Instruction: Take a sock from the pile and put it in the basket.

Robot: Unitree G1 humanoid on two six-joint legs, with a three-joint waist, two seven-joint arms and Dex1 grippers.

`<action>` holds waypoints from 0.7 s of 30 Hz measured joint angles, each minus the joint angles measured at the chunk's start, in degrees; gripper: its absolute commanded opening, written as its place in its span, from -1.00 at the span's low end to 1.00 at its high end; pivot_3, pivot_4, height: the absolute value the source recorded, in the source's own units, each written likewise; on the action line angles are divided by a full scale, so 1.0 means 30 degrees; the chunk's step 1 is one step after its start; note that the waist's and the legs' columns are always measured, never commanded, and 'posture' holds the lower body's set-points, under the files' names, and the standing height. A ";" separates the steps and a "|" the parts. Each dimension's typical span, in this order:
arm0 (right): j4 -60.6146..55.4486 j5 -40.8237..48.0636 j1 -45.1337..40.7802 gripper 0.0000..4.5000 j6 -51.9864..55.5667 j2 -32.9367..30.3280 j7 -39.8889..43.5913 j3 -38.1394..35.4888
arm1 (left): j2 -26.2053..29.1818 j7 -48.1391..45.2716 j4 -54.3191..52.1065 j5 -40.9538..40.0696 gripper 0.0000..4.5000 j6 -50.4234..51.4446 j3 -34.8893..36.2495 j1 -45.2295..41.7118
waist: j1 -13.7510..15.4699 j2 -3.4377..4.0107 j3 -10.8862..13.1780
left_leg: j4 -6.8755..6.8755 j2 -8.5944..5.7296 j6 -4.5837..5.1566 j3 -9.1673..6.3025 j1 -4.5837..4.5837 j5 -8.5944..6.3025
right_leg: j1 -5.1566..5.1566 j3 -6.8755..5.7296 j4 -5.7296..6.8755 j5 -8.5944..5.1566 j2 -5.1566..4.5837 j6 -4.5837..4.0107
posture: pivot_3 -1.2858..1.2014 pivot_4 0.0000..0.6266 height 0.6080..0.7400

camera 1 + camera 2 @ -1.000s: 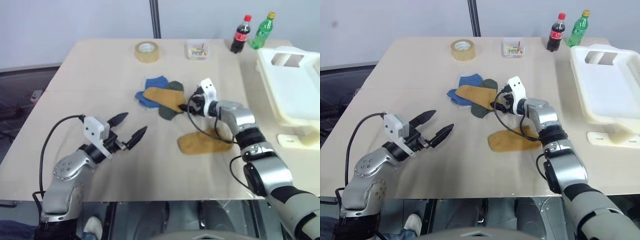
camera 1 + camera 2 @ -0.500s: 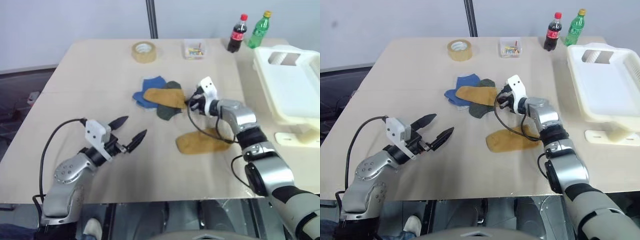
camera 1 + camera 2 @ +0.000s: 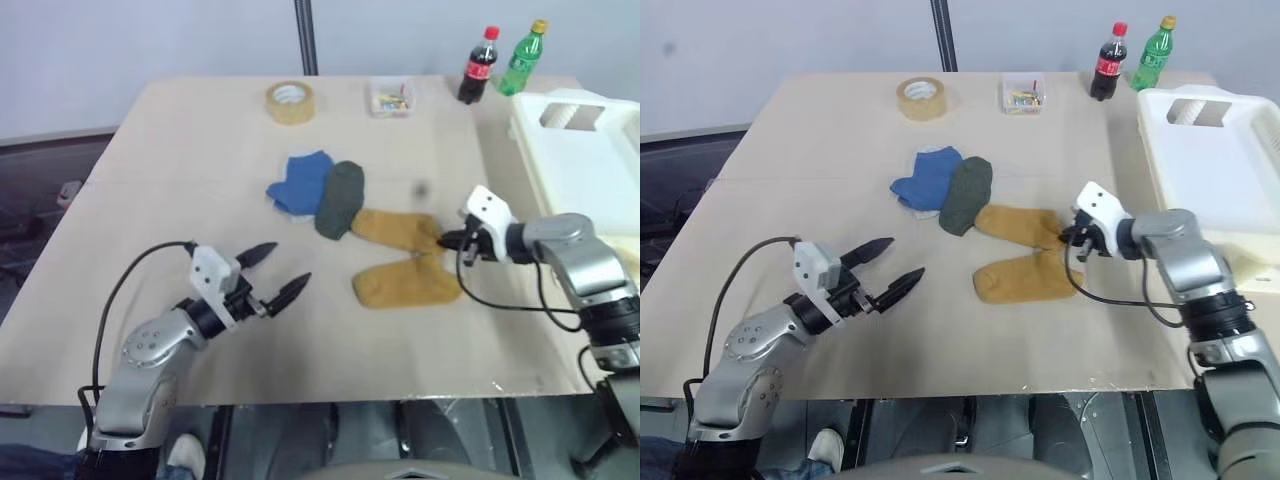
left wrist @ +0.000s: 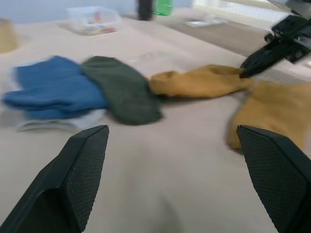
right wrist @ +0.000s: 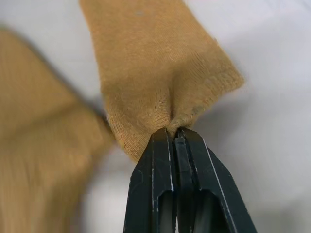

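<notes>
A: Where is the sock [image 3: 1018,226] sitting right now?

B: A mustard one is lying stretched on the surface [image 3: 820,150], its cuff end pinched in the right gripper [image 3: 1076,237]. The jaws are pressing together on a fold of the fabric, as the right wrist view shows plainly.

A: And the pile [image 3: 945,190]?

B: It is lying at about nine o'clock from that sock: a blue sock [image 3: 925,182] on the outer side and a dark grey-green sock [image 3: 966,195] overlapping it, with the grey-green one's lower end touching the mustard sock's toe. A second mustard sock [image 3: 1025,279] is lying flat at six o'clock from the gripped one, just beside it.

A: The basket [image 3: 1210,180]?

B: It is standing at the surface's right edge, at roughly two o'clock from the right gripper, apart from it.

A: What is the left gripper [image 3: 888,268] doing?

B: It is hovering low over the surface left of its middle, at seven o'clock from the pile and well apart from it. Its jaws are standing wide apart, holding nothing.

A: Anything else there?

B: A tape roll [image 3: 917,98], a small clear box [image 3: 1023,95] and two bottles [image 3: 1132,58] are standing along the far edge, at twelve to one o'clock from the pile.
</notes>
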 measured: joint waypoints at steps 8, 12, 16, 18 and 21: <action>-0.0080 -0.0187 0.0492 0.50 -0.1101 -0.0269 -0.0542 -0.0035 | -0.0573 -0.1712 0.3786 0.0502 1.00 0.0433 -0.2482 -0.4821 | 0.0034 0.0003 -0.0003 | 0.0049 -0.0005 -0.0066 0.0003 -0.0012 0.0041 | 0.0006 -0.0003 0.0009 0.0001 0.0013 0.0003 | 0.03 -0.52 0.97; -0.0116 -0.0226 0.0464 0.98 -0.1146 0.0268 -0.1085 -0.0021 | -0.1948 -0.1661 0.6904 0.0702 1.00 0.1175 -0.3082 -0.8012 | 0.0087 0.0001 -0.0004 | 0.0151 -0.0010 -0.0070 -0.0006 -0.0039 0.0044 | 0.0018 -0.0008 0.0034 0.0001 0.0026 0.0005 | 0.03 -0.52 0.97; -0.0144 -0.0355 0.0463 0.98 -0.1125 0.0520 -0.1536 -0.0015 | -0.3404 -0.0725 1.0326 0.1669 1.00 0.3003 -0.4035 -1.0607 | 0.0161 -0.0005 -0.0001 | 0.0225 -0.0021 -0.0066 -0.0026 -0.0045 0.0042 | 0.0035 -0.0025 0.0078 0.0000 0.0037 0.0008 | 0.03 -0.52 0.97; -0.0176 -0.0392 0.0465 0.98 -0.1122 0.0597 -0.1662 -0.0012 | -0.3783 -0.0579 1.0892 0.2177 1.00 0.3524 -0.4772 -1.1069 | 0.0191 -0.0004 -0.0001 | 0.0232 -0.0022 -0.0066 -0.0020 -0.0046 0.0042 | 0.0034 -0.0016 0.0092 -0.0001 0.0036 0.0009 | 0.03 -0.52 0.97; -0.0224 -0.0437 0.0646 0.98 -0.1113 0.0618 -0.1948 -0.0031 | -0.4821 -0.0382 1.1513 0.2814 1.00 0.3481 -0.5285 -1.1915 | 0.0311 -0.0005 -0.0002 | 0.0251 -0.0019 -0.0070 -0.0024 -0.0042 0.0044 | 0.0033 -0.0019 0.0116 -0.0001 0.0037 0.0008 | 0.03 -0.52 0.97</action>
